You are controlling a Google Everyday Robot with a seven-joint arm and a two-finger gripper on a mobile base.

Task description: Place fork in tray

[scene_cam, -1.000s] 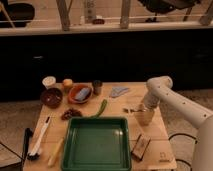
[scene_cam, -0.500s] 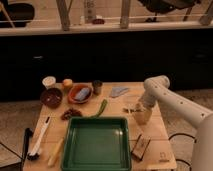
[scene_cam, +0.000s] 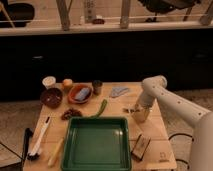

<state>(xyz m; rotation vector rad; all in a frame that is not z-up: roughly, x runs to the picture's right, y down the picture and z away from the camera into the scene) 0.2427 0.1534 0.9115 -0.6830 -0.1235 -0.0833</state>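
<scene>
camera view shows us the whole table from above and in front, with our one arm reaching in from the right. the gripper [scene_cam: 138, 111] hangs at the right side of the table [scene_cam: 159, 131], just past the tray's far right corner, pointing down. right at its tip we make out a thin dark sliver with a pale band across it, lying roughly crosswise and pointing left toward the table's middle; we take this to be the fork [scene_cam: 129, 110]. whether the gripper is clamped on it, or only touching or hovering over it, we cannot tell.

what the coming move turns on, as we judge it: the tray [scene_cam: 98, 143] lies to the left of the gripper and nearer the table's front edge, so the fork has to travel left and forward, over the raised rim. the fork is far shorter than the tray is wide, so it should drop in whichever way its long axis points.

the fork looks slim, straight and mostly dark with a pale band, easy to see against the pale wood. the tray is dark green, squarish, with rounded corners, and nothing lies in it.

other things stand well apart from that path: a green stalk [scene_cam: 100, 108] touching the tray's far rim, an orange bowl [scene_cam: 80, 93], a dark bowl [scene_cam: 51, 97], a white-handled brush [scene_cam: 39, 140] at the left, a yellow stick [scene_cam: 55, 152] beside the tray, and a small block [scene_cam: 141, 145] just right of it.
</scene>
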